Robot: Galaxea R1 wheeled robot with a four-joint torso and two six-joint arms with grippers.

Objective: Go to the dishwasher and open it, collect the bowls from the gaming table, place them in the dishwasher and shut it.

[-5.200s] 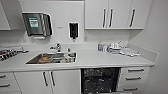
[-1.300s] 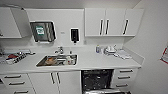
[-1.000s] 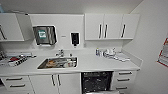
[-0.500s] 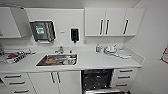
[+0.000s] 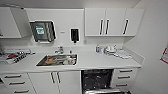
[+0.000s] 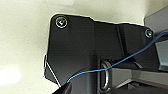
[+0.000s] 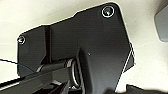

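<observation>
Head view: kitchenette w/ white counter (image 5: 100, 63) running wall to wall. The dishwasher (image 5: 97, 79) is sitting under the counter, right of centre, between double cabinet doors (image 5: 55, 81) and a drawer stack (image 5: 124, 77); it is standing open, dark interior w/ racks showing, its door (image 5: 105, 91) folding down toward the lower edge. A steel sink (image 5: 57, 60) is lying left of the dishwasher, holding several items too blurred to name; a tap (image 5: 60, 50) is rising behind it. On the wall above: a paper-towel dispenser (image 5: 43, 31) and a dark soap dispenser (image 5: 74, 35). Upper cabinets (image 5: 113, 22) are hanging to the right. Small clutter (image 5: 111, 50) is resting at the counter's right end, more (image 5: 15, 56) at its left end.

Wrist views: each is showing the robot's own dark plate over a pale speckled floor; a blue wire (image 6: 117, 63) is crossing the left one. Gripper state, both arms: cannot tell – fingers are not making themselves out
</observation>
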